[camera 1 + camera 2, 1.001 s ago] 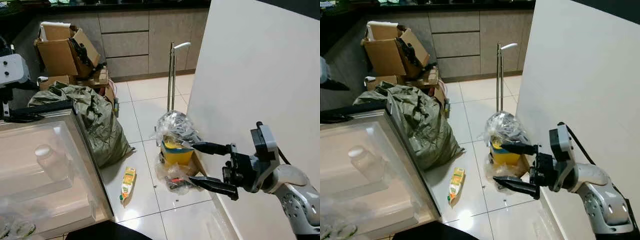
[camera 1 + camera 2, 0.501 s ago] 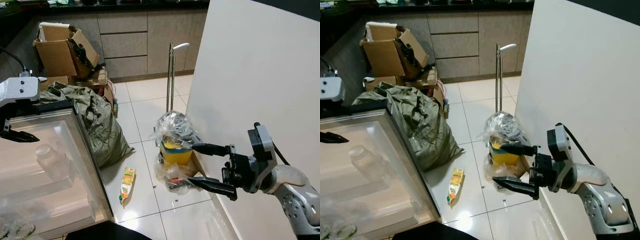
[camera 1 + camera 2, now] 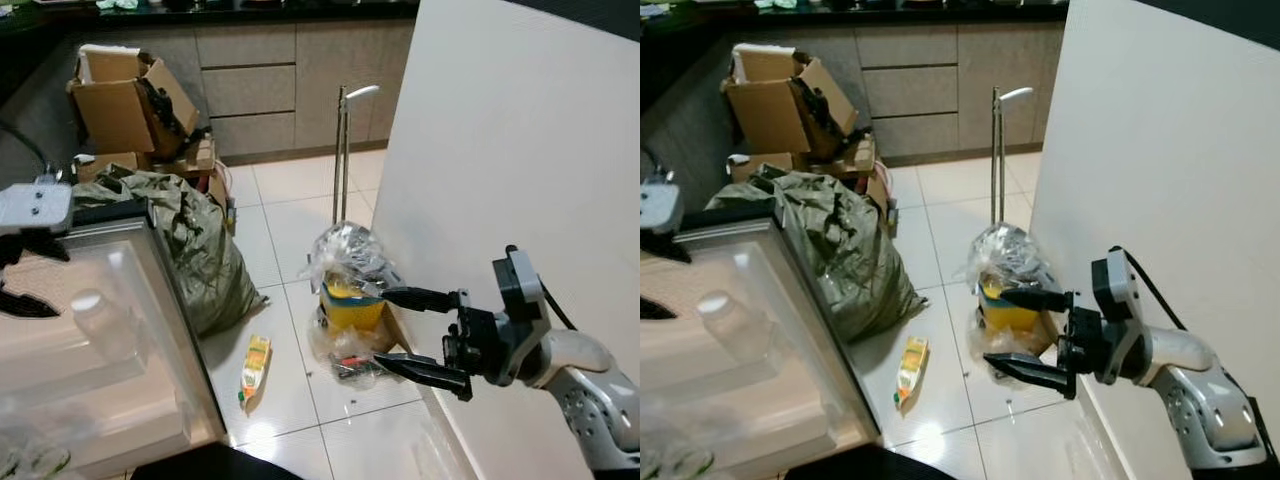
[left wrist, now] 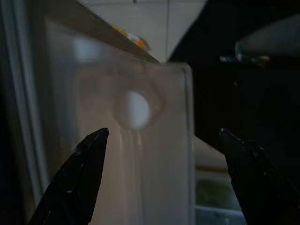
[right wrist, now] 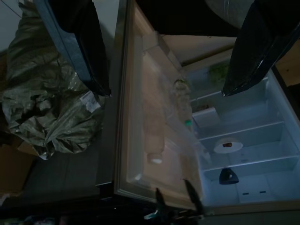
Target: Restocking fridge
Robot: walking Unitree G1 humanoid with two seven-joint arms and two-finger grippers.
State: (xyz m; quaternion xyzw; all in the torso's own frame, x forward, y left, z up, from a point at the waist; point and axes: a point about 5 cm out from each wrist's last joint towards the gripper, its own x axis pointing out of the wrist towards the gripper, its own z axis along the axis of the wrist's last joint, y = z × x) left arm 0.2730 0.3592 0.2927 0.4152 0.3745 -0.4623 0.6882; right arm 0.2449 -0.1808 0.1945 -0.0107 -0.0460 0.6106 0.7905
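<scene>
Directly beyond the wide-open, empty left pincer [image 4: 161, 180] stands a white-capped bottle [image 4: 135, 110].

Two black two-fingered grippers are in view, the left gripper [image 3: 22, 280] at the far left over the open fridge door and the right gripper [image 3: 412, 332] at the near right, each with its fingers spread apart. One translucent plastic bottle with a white cap [image 3: 103, 322] lies in the clear door shelf [image 3: 150, 300] on the left, and one yellow-and-green drink carton [image 3: 256, 364] lies on the white tiled floor near the middle. Farther off there are one crumpled olive-green sack [image 3: 195, 245], one clear plastic bag over a yellow container [image 3: 350, 275], one upright chrome-handled pole [image 3: 343, 150], and two brown cardboard boxes [image 3: 125, 100] stacked at the far left.
</scene>
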